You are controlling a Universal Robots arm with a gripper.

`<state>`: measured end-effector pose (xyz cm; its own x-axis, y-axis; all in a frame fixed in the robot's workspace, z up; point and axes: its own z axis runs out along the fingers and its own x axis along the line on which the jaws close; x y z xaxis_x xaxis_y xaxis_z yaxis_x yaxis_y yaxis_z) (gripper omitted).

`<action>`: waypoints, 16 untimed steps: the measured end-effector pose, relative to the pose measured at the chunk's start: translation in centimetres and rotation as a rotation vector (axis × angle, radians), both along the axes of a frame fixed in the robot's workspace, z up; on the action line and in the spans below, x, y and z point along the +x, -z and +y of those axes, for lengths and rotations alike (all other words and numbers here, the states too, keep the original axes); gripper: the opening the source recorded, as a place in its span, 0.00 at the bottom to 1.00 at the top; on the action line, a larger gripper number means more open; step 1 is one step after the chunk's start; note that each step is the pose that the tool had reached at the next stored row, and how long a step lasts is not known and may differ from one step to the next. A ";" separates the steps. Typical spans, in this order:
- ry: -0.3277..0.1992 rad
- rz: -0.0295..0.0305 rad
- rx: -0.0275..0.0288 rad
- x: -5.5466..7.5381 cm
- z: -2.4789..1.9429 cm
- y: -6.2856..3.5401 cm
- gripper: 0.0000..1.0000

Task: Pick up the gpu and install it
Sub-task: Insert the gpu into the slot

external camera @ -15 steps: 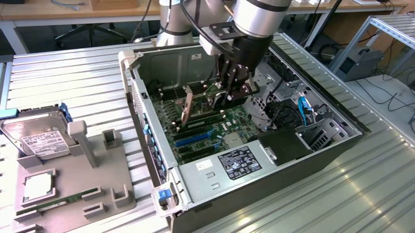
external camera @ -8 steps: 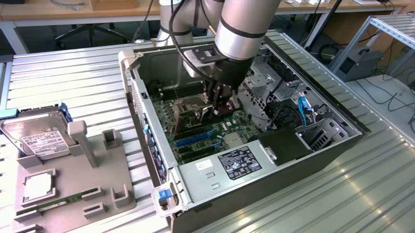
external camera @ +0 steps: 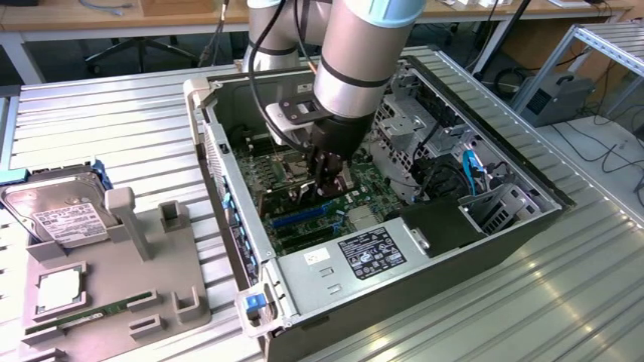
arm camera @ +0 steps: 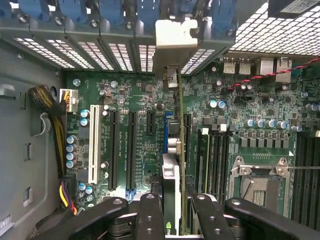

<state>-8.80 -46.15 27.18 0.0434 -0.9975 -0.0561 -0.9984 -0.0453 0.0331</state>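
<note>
Grey plastic holder (external camera: 151, 302) on the exterior view's left cradles the hard drive (external camera: 62, 215). Further right, inside the open computer case (external camera: 423, 294), the gripper (external camera: 324, 177) clamps the gpu (arm camera: 171, 185) edge-down over the motherboard (arm camera: 120, 85), presumably so its silvery bracket (arm camera: 175, 40) meets the rear slot openings.

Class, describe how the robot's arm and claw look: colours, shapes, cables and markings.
The silvery-grey cylindrical arm has a black band, a pale blue cap and a thin black cable alongside. The black metal claw has chunky linked fingers dotted with round screw heads.
</note>
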 end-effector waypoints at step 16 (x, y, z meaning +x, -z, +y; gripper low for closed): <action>0.000 0.0001 0.0000 -0.8 0.15 0.04 0.27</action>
<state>-9.59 -46.01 27.14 0.0432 -0.9975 -0.0561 -0.9984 -0.0451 0.0332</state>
